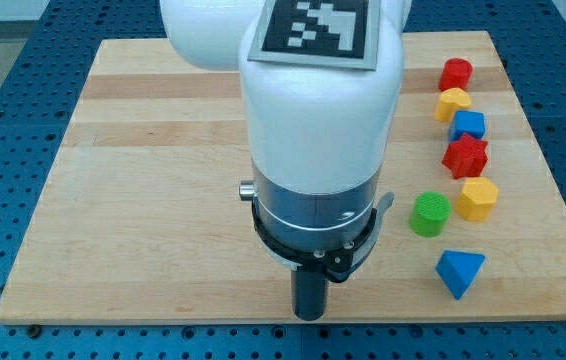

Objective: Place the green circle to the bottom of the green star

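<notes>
The green circle (429, 214) lies on the wooden board (143, 200) at the view's right, upright and free. The green star does not show; the arm's white body (318, 120) covers the middle of the board and may hide it. My tip (309, 316) is near the board's bottom edge, to the left of and below the green circle, well apart from it and touching no block.
A column of blocks runs down the view's right: a red block (454, 73), a yellow one (453, 103), a blue one (468, 125), a red star (465, 157) and a yellow hexagon (477, 199). A blue triangle (459, 272) lies below the green circle.
</notes>
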`<control>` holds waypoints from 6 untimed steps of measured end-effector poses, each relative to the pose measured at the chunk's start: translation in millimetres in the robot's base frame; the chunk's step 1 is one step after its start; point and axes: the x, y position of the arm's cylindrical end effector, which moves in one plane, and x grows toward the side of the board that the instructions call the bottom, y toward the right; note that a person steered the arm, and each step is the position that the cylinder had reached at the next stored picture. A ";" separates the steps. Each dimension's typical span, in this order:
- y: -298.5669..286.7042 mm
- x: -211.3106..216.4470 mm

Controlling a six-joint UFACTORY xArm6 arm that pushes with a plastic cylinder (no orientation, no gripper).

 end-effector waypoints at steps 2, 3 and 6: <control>23.2 -0.4; 115.5 -1.4; 199.1 -1.9</control>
